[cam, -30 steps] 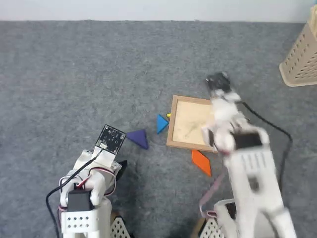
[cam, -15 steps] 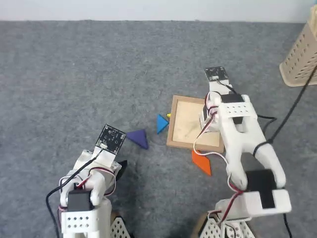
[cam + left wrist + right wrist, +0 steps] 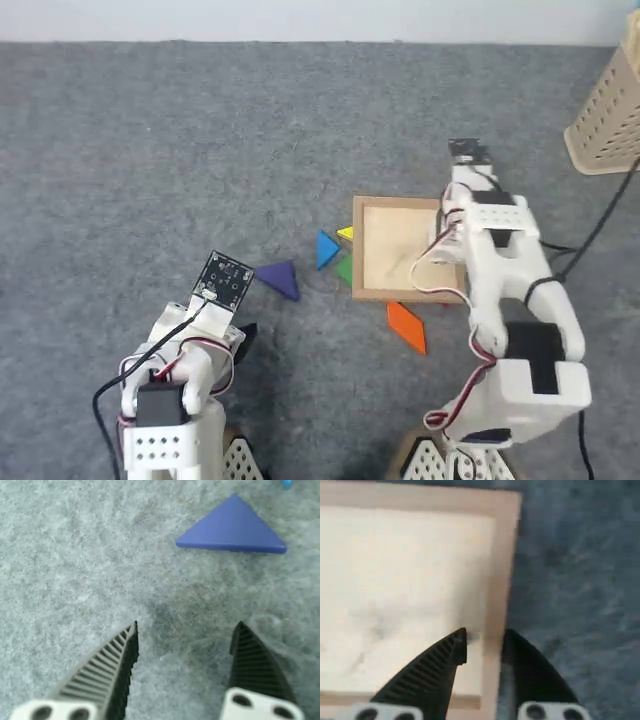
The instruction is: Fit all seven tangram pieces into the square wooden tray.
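Right end effector (image 3: 484, 632) is clamping tray (image 3: 503, 555) rim; sliding risks shoving green triangle (image 3: 345, 268). Left end effector (image 3: 187, 626) is hanging apart.

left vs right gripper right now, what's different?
Left gripper is wide open; right gripper is about half open. Left holds nothing, over bare carpet short of the purple triangle; right pinches the wooden tray by its rim, one finger inside, one outside. Both sit low over the carpet.
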### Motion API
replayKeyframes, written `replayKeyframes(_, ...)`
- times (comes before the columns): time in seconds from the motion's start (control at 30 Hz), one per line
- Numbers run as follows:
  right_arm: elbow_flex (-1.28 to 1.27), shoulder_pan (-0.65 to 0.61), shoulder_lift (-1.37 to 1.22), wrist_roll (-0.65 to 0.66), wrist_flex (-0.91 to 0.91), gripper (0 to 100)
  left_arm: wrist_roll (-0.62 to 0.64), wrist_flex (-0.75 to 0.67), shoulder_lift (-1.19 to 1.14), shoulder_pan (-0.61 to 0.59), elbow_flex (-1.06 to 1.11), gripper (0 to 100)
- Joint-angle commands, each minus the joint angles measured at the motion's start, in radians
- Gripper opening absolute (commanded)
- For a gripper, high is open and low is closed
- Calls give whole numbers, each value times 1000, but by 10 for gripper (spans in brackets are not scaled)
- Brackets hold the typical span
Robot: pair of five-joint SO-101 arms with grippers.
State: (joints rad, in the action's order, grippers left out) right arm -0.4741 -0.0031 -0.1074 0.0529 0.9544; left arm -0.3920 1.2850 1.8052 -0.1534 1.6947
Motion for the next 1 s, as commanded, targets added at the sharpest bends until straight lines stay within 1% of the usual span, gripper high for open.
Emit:
replayKeyframes(0.0, 43, 59, 8, 9, -25, 50, -3, -2, 15, 5, -10, 280)
replayKeyframes(0.33, 43, 236, 8, 40, -64, 41, -3, -2, 15, 5, -10, 280)
replayKeyframes(0.5, 46, 340, 8, 135, -65, 41, -3, -2, 15, 5, -10, 280)
replayKeyframes(0.7, 60, 476, 18, 287, -67, 41, -3, -2, 15, 5, -10, 280)
replayKeyframes(0.8, 95, 536, 8, 334, -67, 41, -3, -2, 15, 5, -10, 280)
replayKeyframes(0.97, 149, 570, 8, 437, -61, 41, -3, -2, 15, 5, -10, 280)
